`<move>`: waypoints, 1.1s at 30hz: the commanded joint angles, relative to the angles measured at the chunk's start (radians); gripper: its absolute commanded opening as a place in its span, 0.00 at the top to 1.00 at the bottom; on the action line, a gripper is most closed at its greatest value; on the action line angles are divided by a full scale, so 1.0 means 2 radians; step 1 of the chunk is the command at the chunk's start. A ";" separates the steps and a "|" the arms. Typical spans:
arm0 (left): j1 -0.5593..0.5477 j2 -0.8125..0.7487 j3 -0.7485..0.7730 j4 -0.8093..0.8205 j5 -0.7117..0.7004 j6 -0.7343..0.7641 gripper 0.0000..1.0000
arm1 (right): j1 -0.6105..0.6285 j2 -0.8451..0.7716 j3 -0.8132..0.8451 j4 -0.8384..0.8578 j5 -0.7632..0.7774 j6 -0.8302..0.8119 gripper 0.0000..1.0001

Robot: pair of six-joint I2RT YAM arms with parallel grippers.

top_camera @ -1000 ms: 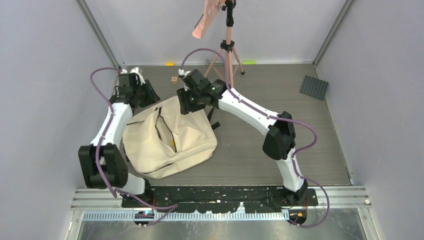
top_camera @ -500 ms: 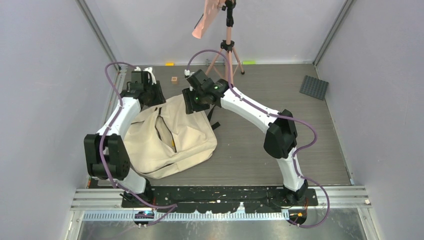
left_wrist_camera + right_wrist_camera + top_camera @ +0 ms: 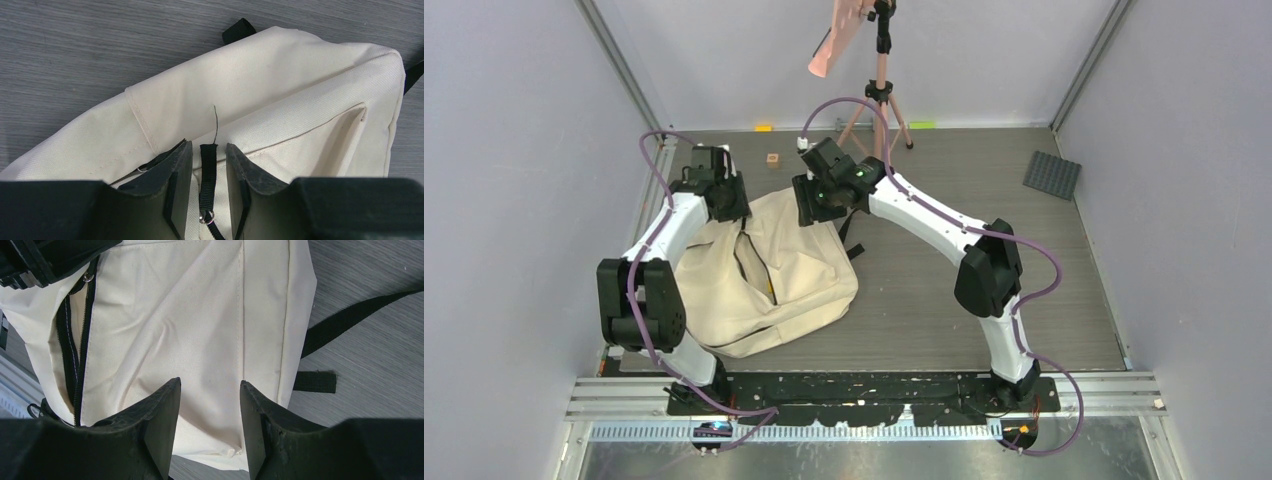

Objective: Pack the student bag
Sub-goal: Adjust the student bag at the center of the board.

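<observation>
Two small strips lay at the far edge of the table (image 3: 944, 290), one yellow (image 3: 763, 127) and one green (image 3: 922, 125), both too small for any writing on them to be read. The student bag (image 3: 764, 290) itself showed plain cream canvas with stitched seams and a flat front pocket panel.

The bag lay slumped on the table's left half, in front of the left arm's base, with its top end pointing away from the arms. Its black zip (image 3: 82, 340) stood partly undone, leaving a dark slit down the middle. A sliver of something yellow (image 3: 771, 290) showed inside it. Black straps (image 3: 350, 320) trailed out from under the bag's right side onto the grey wood-grain surface, and a short black loop (image 3: 239, 30) stuck out at the top edge.

The left gripper (image 3: 209, 146) was at the bag's far left corner. Its fingers stood narrowly apart on either side of a black webbing zip pull (image 3: 208, 165), and a gap showed between the pull and each finger.

The right gripper (image 3: 209, 382) was at the bag's far right corner with its fingers spread over flat canvas and nothing pinched between them. Whether the tips touched the cloth could not be told.

Behind the bag stood a copper-coloured tripod (image 3: 881, 100). A small orange block (image 3: 772, 158) lay near the left gripper, and a dark studded plate (image 3: 1052, 174) lay well apart at the far right.
</observation>
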 commanded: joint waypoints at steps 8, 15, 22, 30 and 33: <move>0.002 -0.005 -0.003 -0.004 0.003 -0.011 0.83 | -0.014 -0.026 -0.002 0.019 0.011 0.001 0.46; 0.002 -0.025 -0.012 -0.005 0.007 -0.017 1.00 | -0.021 0.007 0.017 0.023 0.011 -0.006 0.45; 0.001 -0.074 -0.042 0.010 0.016 -0.031 1.00 | -0.025 0.033 0.033 0.022 0.008 -0.001 0.46; 0.001 -0.166 -0.103 0.027 0.040 -0.069 1.00 | -0.025 0.033 0.018 0.029 0.011 -0.002 0.46; 0.002 -0.192 -0.126 0.022 0.051 -0.078 1.00 | -0.026 0.036 0.018 0.030 0.025 -0.001 0.46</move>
